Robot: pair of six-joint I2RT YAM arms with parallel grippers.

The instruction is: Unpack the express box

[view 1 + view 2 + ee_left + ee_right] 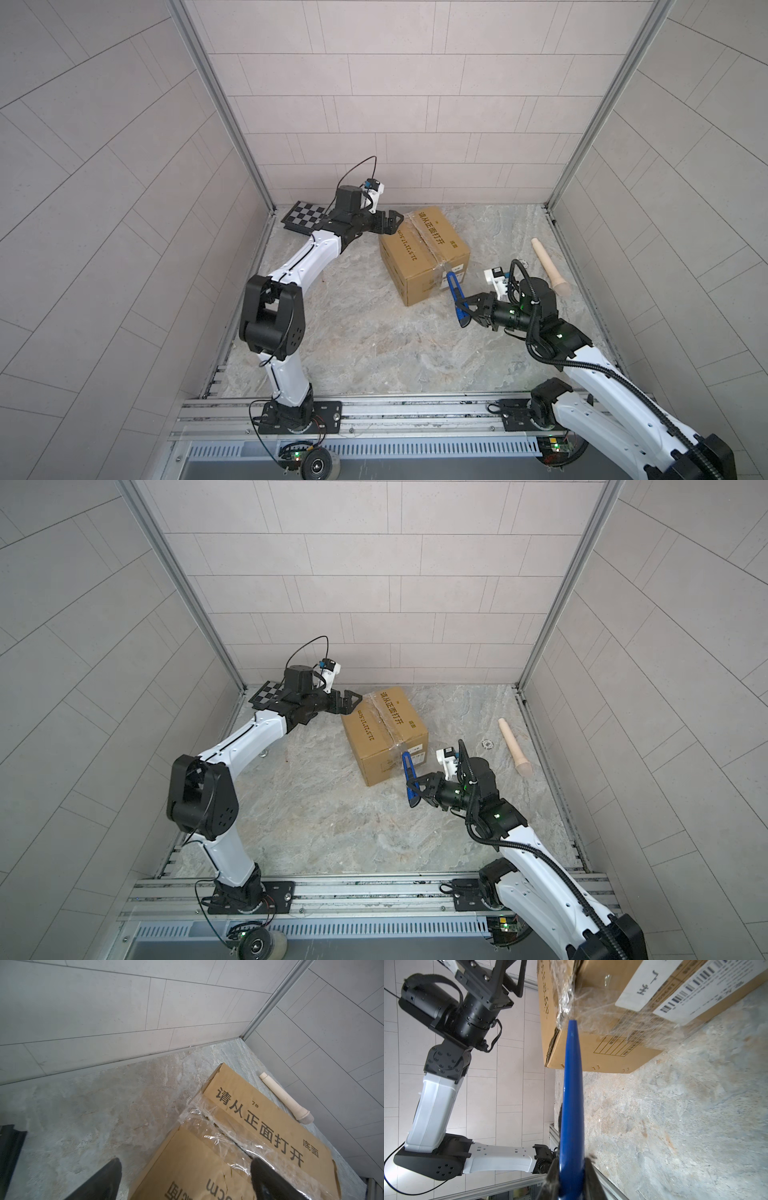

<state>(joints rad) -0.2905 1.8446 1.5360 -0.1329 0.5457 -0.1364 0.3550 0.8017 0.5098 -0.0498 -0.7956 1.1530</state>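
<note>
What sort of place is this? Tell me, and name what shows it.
Probably a robot test cell, not a real room: the left arm and right arm are mounted on an aluminium rail, tile-look walls sit in a metal frame, and a chequered board lies in the far corner.

We look down on a grey-and-tan marbled stone floor (374,345). Behind it rises a back wall (395,104) of pale staggered tiles; matching side walls (104,208) flank it, joined by aluminium corner posts (224,104). An aluminium rail (395,411) borders its near edge. Light falls evenly.
</note>
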